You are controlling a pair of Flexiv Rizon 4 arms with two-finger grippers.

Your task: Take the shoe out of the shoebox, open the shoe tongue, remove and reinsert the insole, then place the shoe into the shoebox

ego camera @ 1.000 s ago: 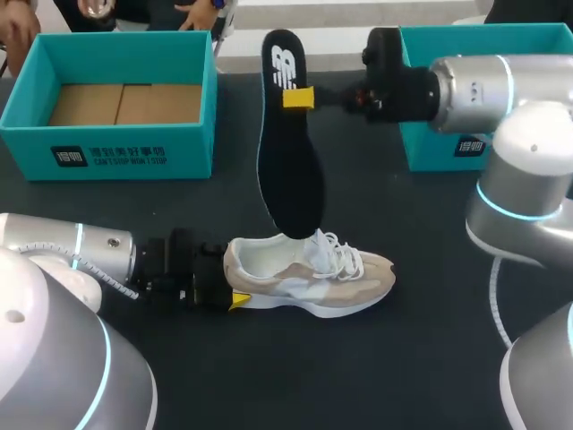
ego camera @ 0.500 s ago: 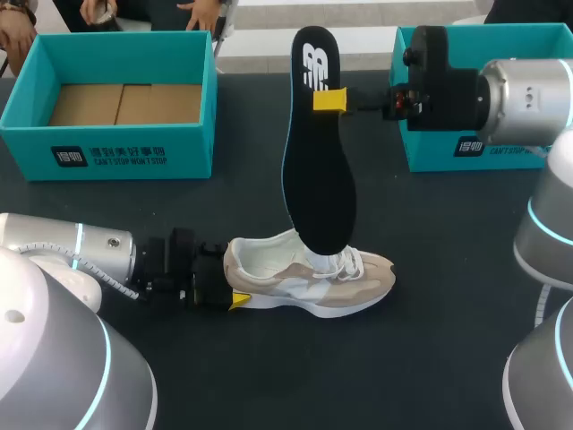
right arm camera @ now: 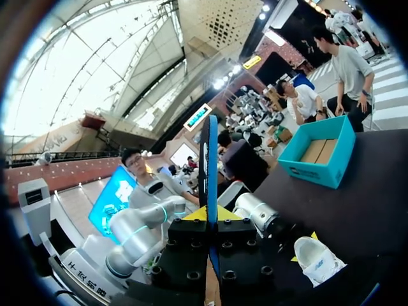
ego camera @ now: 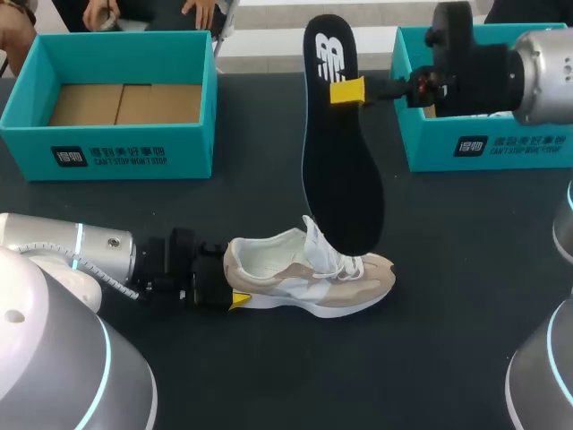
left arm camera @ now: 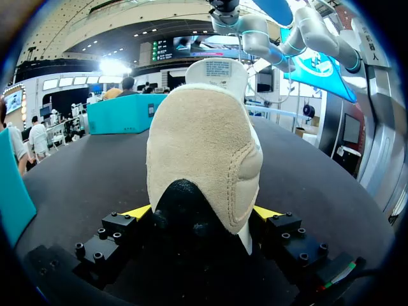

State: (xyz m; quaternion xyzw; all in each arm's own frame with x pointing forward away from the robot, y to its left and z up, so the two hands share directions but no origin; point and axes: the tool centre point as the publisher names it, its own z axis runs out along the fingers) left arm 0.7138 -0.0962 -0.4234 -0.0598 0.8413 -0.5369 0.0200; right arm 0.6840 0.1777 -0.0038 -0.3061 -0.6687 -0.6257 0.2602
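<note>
Black insole (ego camera: 340, 152) hangs clamped in the high right tool (ego camera: 347, 91); the low left tool (left arm camera: 203, 213) grips the shoe (ego camera: 309, 278) by its heel.

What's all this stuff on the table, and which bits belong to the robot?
shoe: one, beige and white, lying on its sole at the table's middle, tongue pulled up.
insole: one, black, held upright above the shoe, its lower end near the laces.
shoeboxes: two, teal, both open; one at the far left with brown cardboard inside, the other at the far right.
table: one, black, under everything.
arms: two, silver, one coming in from each side.
left gripper: one, black with yellow tips, shut on the shoe's heel.
right gripper: one, black with yellow tips, shut on the insole's upper part.
</note>
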